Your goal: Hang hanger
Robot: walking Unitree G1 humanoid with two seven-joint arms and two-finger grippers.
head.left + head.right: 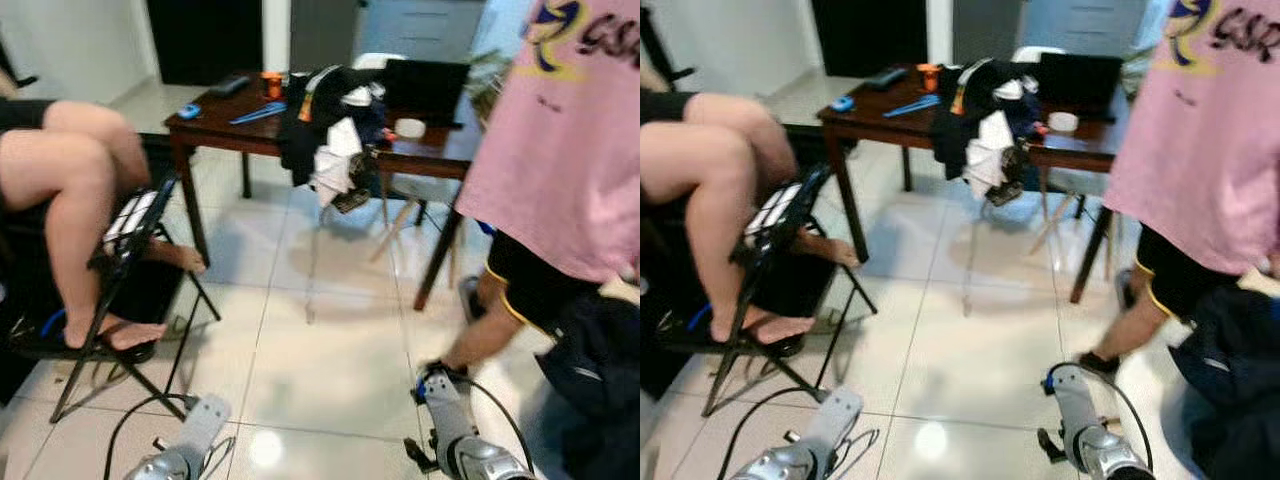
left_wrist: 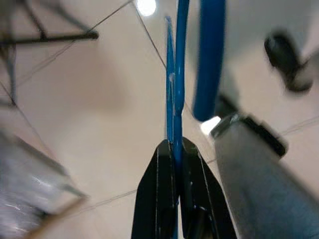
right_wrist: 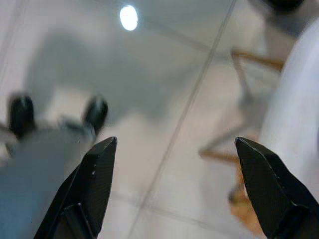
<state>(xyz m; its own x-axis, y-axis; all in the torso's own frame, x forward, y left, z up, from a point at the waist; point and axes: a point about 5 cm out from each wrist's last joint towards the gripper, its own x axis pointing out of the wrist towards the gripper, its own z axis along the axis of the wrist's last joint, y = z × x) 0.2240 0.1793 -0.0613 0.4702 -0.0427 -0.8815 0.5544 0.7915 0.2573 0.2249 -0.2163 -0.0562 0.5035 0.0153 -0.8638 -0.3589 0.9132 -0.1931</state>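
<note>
Left wrist view: we see the left gripper [image 2: 175, 149] with its two black fingers pressed together on a thin blue hanger [image 2: 175, 89], clamped edge-on between the tips. The hanger's blue limb runs straight out from the fingertips over the pale tiled floor [image 2: 99, 124], and a thicker blue part of it curves just beside the held limb. Next to the fingers lies our own grey wheeled base. Right wrist view: the right gripper [image 3: 174, 149] stands with its fingers wide apart, holding nothing, over the same tiles. From the head camera we note both silver arms low at the picture's bottom edge, left arm [image 1: 190, 445] and right arm [image 1: 455, 430]. Ahead stands a dark wooden table [image 1: 215, 125] with a heap of clothes [image 1: 330, 130] draped on it. A seated person's bare legs [image 1: 75, 190] are at our left on a folding chair [image 1: 120, 290]; a person in a pink shirt [image 1: 560, 150] stands at our right, near the right arm.
</note>
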